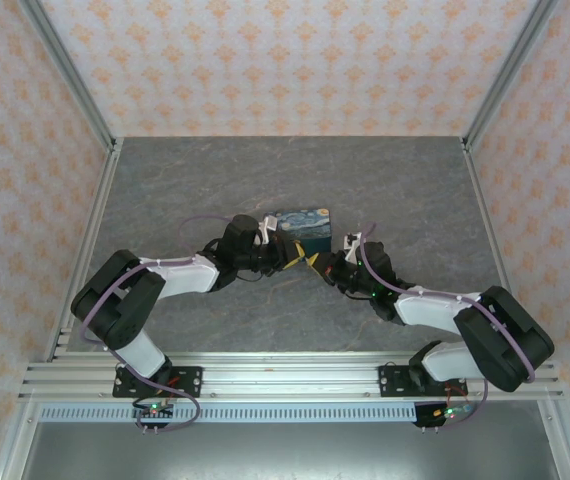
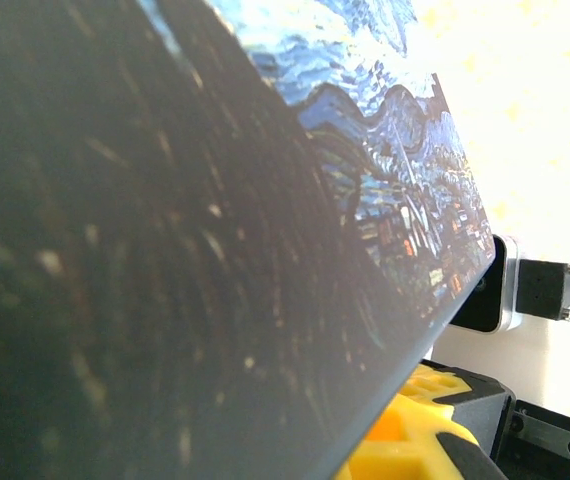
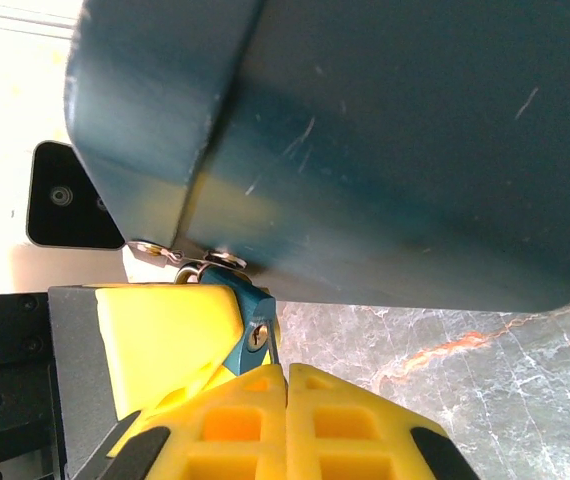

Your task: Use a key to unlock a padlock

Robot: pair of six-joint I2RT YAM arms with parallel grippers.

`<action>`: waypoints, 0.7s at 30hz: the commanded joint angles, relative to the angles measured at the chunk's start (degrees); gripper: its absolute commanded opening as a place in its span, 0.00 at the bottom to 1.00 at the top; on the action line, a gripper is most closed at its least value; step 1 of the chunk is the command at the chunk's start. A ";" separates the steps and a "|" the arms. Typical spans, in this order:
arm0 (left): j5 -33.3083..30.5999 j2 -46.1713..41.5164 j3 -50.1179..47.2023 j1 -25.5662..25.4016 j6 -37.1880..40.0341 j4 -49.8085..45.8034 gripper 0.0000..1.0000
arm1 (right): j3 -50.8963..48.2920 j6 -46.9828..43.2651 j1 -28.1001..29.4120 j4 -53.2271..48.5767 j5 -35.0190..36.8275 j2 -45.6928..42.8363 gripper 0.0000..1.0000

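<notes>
Right wrist view puts the padlock [image 3: 365, 150] clear of the table, dark blue side facing down, with the key [image 3: 253, 335] touching its lower edge. The right gripper [image 3: 285, 375] has its yellow fingers [image 3: 355, 420] pressed together on the key's bluish head, yet to line it up and put it in the keyhole, I judge. The left gripper [image 1: 290, 250] seems clamped on the padlock, bracing it for the key. Below lies a grey marbled table [image 1: 185, 180], boxed by peach patterned walls [image 1: 285, 60] and aluminium posts [image 1: 70, 70].
</notes>
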 commanded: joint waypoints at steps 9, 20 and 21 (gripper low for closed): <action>1.70 -2.30 2.27 -0.36 0.20 0.46 0.00 | 2.14 -0.75 -0.35 2.81 -0.26 -0.33 0.00; 0.67 -2.14 1.36 -0.32 0.81 -0.24 0.00 | 1.42 -1.37 -1.37 -0.07 -0.61 -2.90 0.00; 0.64 -2.05 1.41 -0.32 0.80 -0.25 0.00 | 1.31 -1.39 -1.47 -0.20 -0.61 -3.16 0.00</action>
